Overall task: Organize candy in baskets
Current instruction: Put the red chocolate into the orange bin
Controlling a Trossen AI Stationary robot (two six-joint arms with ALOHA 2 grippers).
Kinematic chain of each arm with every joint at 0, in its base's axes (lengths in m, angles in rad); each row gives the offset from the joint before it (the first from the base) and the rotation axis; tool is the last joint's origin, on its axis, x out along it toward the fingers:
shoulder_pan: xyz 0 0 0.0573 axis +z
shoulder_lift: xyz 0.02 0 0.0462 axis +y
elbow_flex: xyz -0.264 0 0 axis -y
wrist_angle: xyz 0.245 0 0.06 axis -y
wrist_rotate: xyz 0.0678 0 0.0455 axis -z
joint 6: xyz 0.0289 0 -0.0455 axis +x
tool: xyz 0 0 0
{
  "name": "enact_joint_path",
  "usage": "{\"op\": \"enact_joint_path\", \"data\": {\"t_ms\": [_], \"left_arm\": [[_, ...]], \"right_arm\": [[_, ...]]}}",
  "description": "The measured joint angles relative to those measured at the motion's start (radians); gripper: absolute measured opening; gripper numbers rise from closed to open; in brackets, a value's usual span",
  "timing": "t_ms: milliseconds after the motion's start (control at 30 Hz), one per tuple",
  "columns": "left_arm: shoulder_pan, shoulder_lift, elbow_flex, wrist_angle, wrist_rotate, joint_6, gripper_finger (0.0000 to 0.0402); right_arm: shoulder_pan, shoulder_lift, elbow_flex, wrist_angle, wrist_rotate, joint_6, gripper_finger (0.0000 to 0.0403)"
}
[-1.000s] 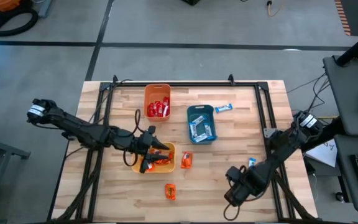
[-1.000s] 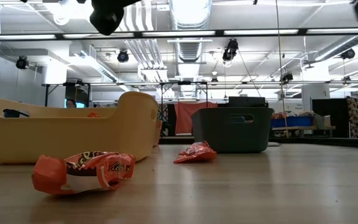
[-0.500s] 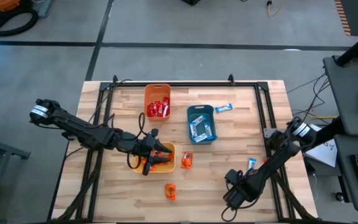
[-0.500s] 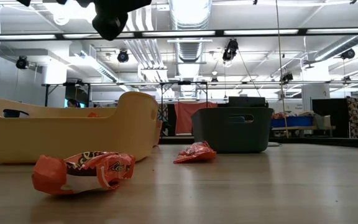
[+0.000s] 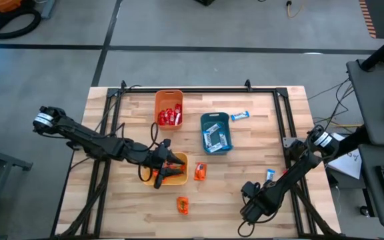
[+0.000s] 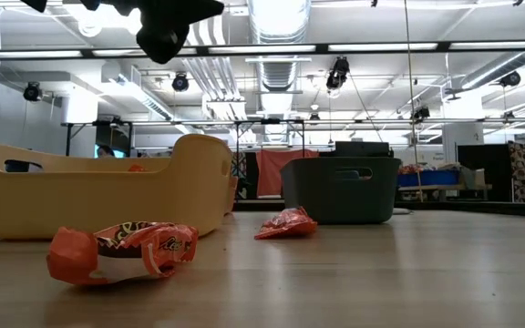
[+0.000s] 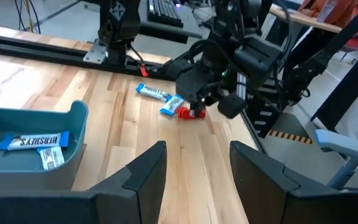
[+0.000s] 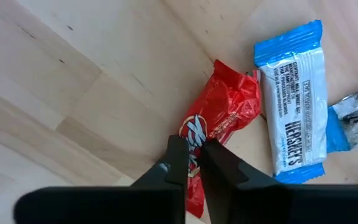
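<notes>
A grey workshop floor surrounds the wooden table [image 5: 139, 207], on which three baskets are set: an orange basket [image 5: 169, 97] holding red candies, a teal basket [image 5: 215, 121] to its right holding blue-and-white bars, and a yellow basket [image 5: 181, 179] nearer the front, holding orange candies. Loose orange candies are seen just right of the yellow basket [image 5: 199, 172] and nearer the front edge [image 5: 183, 205] (the latter fills the foreground of the low view [image 6: 121, 252]). A blue-and-white bar [image 5: 239, 116] is left just right of the teal basket.

The left gripper [image 5: 167, 168] is held over the yellow basket, its fingers [image 7: 143, 174] spread apart with nothing between them.

The right gripper [image 5: 261, 191] is lowered at the table's front right, near a blue-and-white bar [image 5: 270, 175]. In its wrist view the fingers [image 8: 178, 162] are pinched on a red candy [image 8: 219, 121], which is lying on the wood beside a blue-and-white Hershey's bar [image 8: 293, 99]; another blue-and-white wrapper [image 8: 353, 118] is touching that bar.
</notes>
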Motion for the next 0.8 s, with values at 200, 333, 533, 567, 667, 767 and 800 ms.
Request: {"op": "enact_joint_path", "data": {"t_ms": [200, 333, 533, 567, 667, 767, 800], "left_arm": [[0.000, 0.040, 0.000, 0.009, 0.001, 0.000, 0.0160], [0.000, 0.075, 0.000, 0.068, 0.001, 0.036, 0.0160], [0.000, 0.126, 0.000, 0.196, 0.002, 0.121, 0.0160], [0.000, 0.134, 0.000, 0.215, 0.002, 0.133, 0.0160], [0.001, 0.156, 0.000, 0.258, 0.002, 0.163, 0.0160], [0.002, 0.174, 0.000, 0.285, 0.001, 0.185, 0.0160], [0.002, 0.180, 0.000, 0.298, 0.001, 0.191, 0.0160]], "right_arm": [[-0.002, -0.045, 0.037, 0.000, 0.062, -0.071, 0.0017], [-0.012, -0.084, 0.083, 0.006, 0.210, -0.161, 0.0017], [-0.052, -0.104, 0.152, 0.024, 0.478, -0.422, 0.0017], [-0.062, -0.104, 0.161, 0.023, 0.518, -0.467, 0.0017], [-0.090, -0.105, 0.180, 0.032, 0.645, -0.604, 0.0018], [-0.112, -0.105, 0.182, 0.064, 0.773, -0.738, 0.0018], [-0.119, -0.105, 0.182, 0.073, 0.805, -0.780, 0.0018]]}}
